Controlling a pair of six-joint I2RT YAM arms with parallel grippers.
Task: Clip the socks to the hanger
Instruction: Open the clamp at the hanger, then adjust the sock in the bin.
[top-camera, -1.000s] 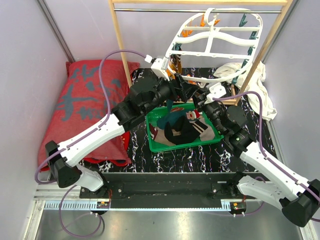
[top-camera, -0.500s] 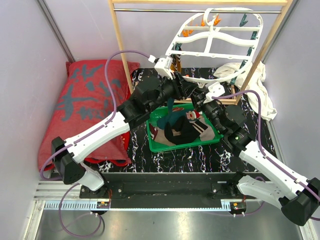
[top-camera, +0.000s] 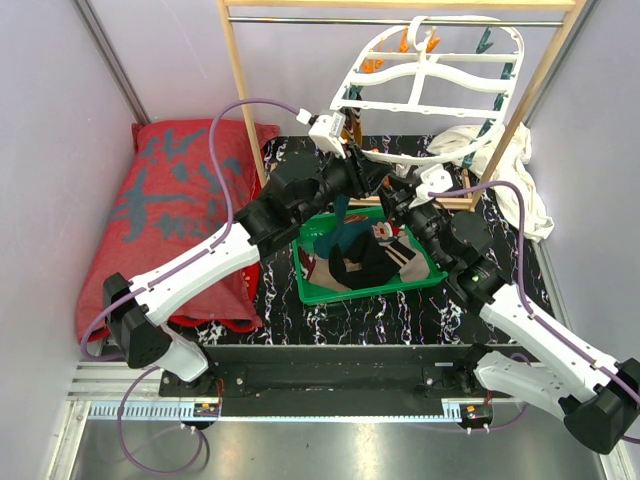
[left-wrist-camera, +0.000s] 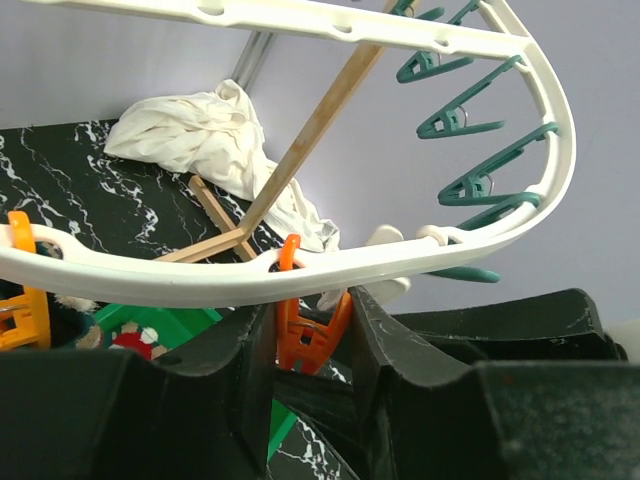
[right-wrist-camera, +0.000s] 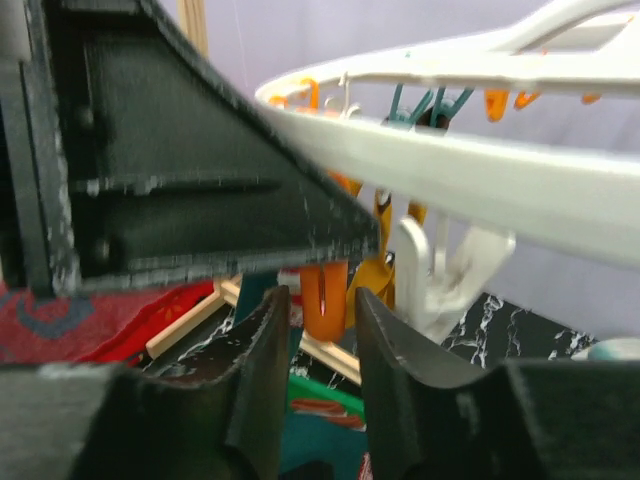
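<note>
The white oval hanger (top-camera: 430, 85) hangs tilted from the wooden rack. Its near rim (left-wrist-camera: 300, 265) crosses the left wrist view. My left gripper (left-wrist-camera: 310, 330) is shut on an orange peg (left-wrist-camera: 305, 335) under that rim, one jaw pressing each handle. My right gripper (right-wrist-camera: 320, 320) stands open just below, with the tip of an orange peg (right-wrist-camera: 323, 295) between its fingers and a gap on both sides. A dark teal sock (top-camera: 342, 213) hangs down beside both grippers (top-camera: 385, 188) into the basket. A mustard sock (right-wrist-camera: 378, 275) hangs behind. Other socks (top-camera: 365, 255) lie in the green basket (top-camera: 330, 292).
The light wooden rack frame (top-camera: 240, 90) stands around the hanger, its foot bars behind the basket. A white cloth (top-camera: 500, 160) lies at the back right and a red cushion (top-camera: 170, 200) on the left. Teal pegs (left-wrist-camera: 460, 115) line the hanger's right rim.
My left gripper has shifted slightly right under the hanger's rim and closed on the orange peg. The right gripper's jaws have opened a little.
</note>
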